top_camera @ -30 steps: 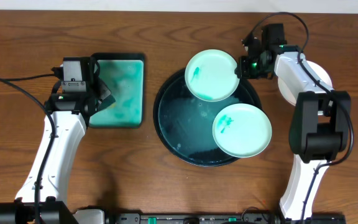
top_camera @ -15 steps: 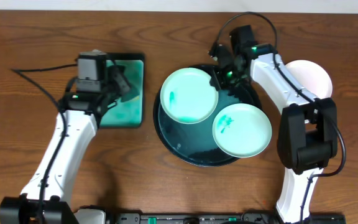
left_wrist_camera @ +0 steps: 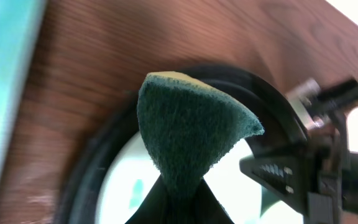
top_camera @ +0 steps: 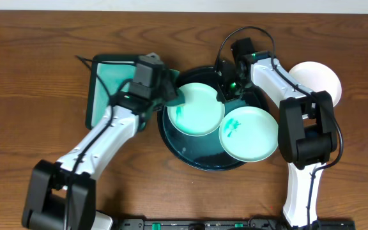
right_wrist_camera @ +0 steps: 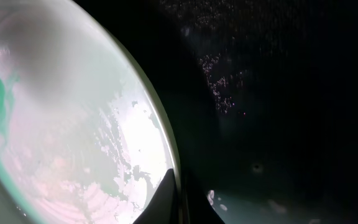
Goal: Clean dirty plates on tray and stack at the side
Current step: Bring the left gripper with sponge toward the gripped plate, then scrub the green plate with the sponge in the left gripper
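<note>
Overhead, starting from the left edge of the desk (top_camera: 30,51): teal tray (top_camera: 101,96) toward the back, long side running front to back, right part hidden under the left arm. Next, left gripper (top_camera: 170,96) clamped on a green sponge (top_camera: 174,97) at the left rim of the black tray (top_camera: 171,144), sponge tip pointing toward the left plate (top_camera: 197,112). Touching or just above it, cannot tell; left wrist view blurred.

Left plate in the tray's back-left part, round, so no long axis, face up, green smear by its left edge. Flat or tipped, cannot tell. Right gripper (top_camera: 225,89) pinched shut on that plate's back-right rim, with fingertips (right_wrist_camera: 160,205) meeting over the rim in the right wrist view.

Right plate (top_camera: 251,134) overhanging the tray's right rim, smear near its left edge. Third plate (top_camera: 324,80) on bare desk near the right edge, partly covered by the right arm.
</note>
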